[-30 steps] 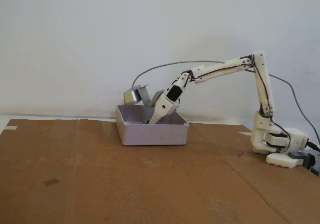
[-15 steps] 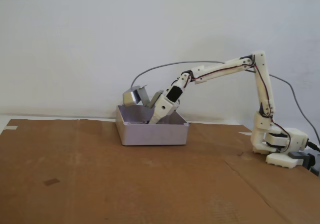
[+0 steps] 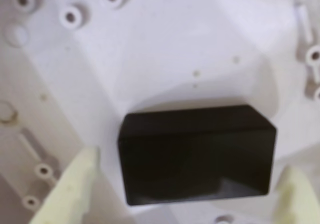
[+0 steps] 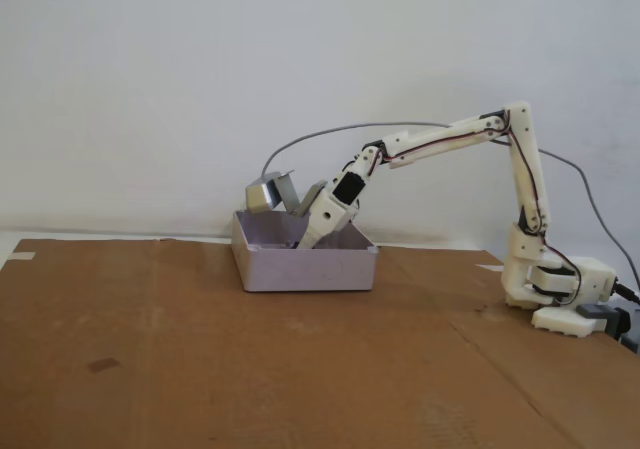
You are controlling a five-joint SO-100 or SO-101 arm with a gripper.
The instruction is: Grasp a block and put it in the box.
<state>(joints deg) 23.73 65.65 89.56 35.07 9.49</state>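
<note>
I see the block lying flat on the box floor. My gripper is spread wide, fingers either side, clear of it. Arm dips into box on the cardboard.

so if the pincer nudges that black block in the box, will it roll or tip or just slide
Most likely slide: the block is brick-shaped with flat faces and lies on a broad side, so it shouldn't roll or tip easily. The box floor looks like smooth plastic, so it may skid. It holds crisp edges, so probably stiff. The pincer fingers stand apart on either side of it.
</note>
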